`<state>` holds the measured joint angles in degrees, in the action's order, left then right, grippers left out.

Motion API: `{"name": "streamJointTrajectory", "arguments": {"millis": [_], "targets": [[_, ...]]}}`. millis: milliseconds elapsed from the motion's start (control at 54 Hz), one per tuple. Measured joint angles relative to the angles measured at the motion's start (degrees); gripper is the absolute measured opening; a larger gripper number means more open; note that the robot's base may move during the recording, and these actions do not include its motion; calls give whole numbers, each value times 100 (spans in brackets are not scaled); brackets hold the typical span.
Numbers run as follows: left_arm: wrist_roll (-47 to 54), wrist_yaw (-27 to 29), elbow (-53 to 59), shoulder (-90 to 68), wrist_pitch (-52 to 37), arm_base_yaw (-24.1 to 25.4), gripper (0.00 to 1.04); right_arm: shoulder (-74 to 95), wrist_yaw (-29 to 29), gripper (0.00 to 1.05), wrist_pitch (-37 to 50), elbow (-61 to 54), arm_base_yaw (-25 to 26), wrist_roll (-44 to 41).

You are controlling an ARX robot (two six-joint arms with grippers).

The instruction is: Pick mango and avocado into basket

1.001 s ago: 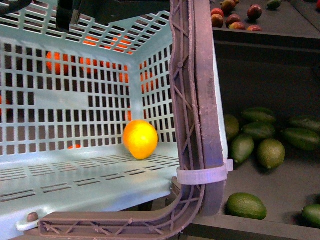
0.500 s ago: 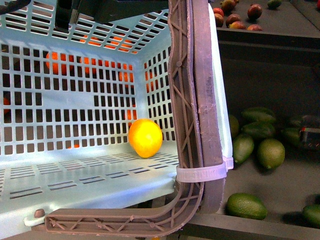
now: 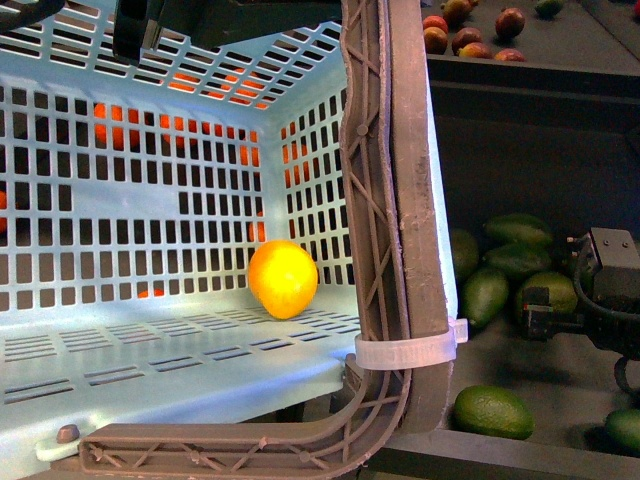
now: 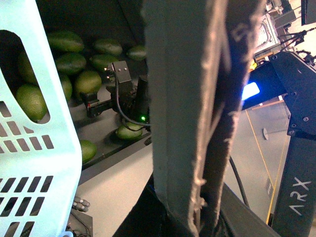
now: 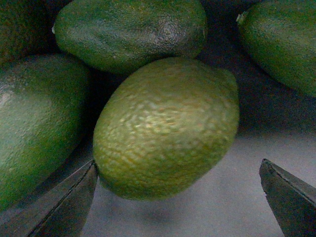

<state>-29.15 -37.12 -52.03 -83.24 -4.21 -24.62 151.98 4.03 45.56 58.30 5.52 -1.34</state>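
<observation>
The light-teal basket (image 3: 150, 350) fills the left of the front view, with its brown handle (image 3: 395, 200) upright in the middle. My left gripper (image 4: 192, 217) is shut on that handle (image 4: 197, 108). A bright yellow mango (image 3: 283, 279) lies inside the basket near its far corner. My right gripper (image 3: 545, 315) is open among the avocados on the right. In the right wrist view an avocado (image 5: 165, 128), lighter green than its neighbours, lies just ahead of the open gripper (image 5: 177, 207), between its two fingertips (image 5: 64, 207) and touching neither.
Several dark green avocados (image 3: 492, 411) lie in a dark tray on the right, and more crowd round the lighter one (image 5: 128, 32). Red-blushed mangoes (image 3: 470, 35) sit on a higher shelf behind. Oranges (image 3: 120, 125) show through the basket's lattice.
My right arm has come into the front view from the right edge and reached the avocados. The basket swayed slightly and the mango inside shifted a little.
</observation>
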Motion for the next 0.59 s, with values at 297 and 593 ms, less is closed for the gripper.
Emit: {"name": "streamJointTrajectory", "arguments": {"millis": [297, 593], "targets": [[-4, 7, 0, 0, 0, 2, 11, 428, -238, 97, -13, 704, -66, 118], [-2, 11, 0, 0, 0, 2, 11, 658, -352, 97, -79, 1119, 57, 190]]}}
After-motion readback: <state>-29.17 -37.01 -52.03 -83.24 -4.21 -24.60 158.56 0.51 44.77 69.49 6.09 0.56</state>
